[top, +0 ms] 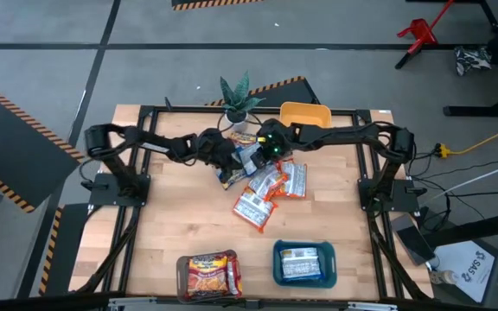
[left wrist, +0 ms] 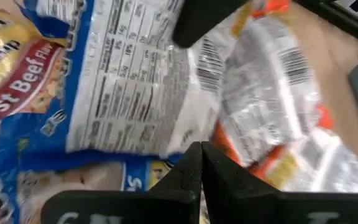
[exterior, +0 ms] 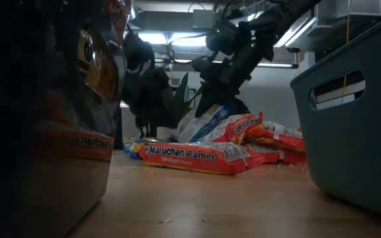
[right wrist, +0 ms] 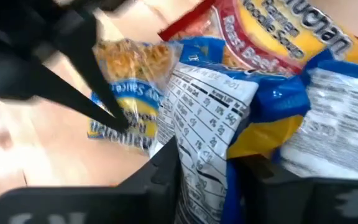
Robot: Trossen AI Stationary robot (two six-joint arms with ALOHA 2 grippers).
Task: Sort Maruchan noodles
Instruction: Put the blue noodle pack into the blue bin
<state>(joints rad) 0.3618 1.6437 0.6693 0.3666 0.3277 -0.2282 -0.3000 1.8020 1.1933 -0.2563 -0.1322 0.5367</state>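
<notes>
Pale wooden table [top: 188, 216] held everything: measured from the yellow tray [top: 305, 113] at its far edge, the heap of Maruchan noodles [top: 266, 186] lay just in front, while one brown tray [top: 207, 275] and one teal tray [top: 304, 263] sat well apart at the near edge, each already showing a packet, with roughly half a dozen loose in the heap. The step in hand looked like a pick: the right gripper [right wrist: 207, 168], just in front of the yellow tray, had its fingers pinching a blue packet [right wrist: 216, 118] at the heap's far side, and the left gripper [left wrist: 201, 163] hovered beside it with fingers pressed together on nothing. Next, I judged, the blue packet needed lifting clear and carrying to the teal tray.
</notes>
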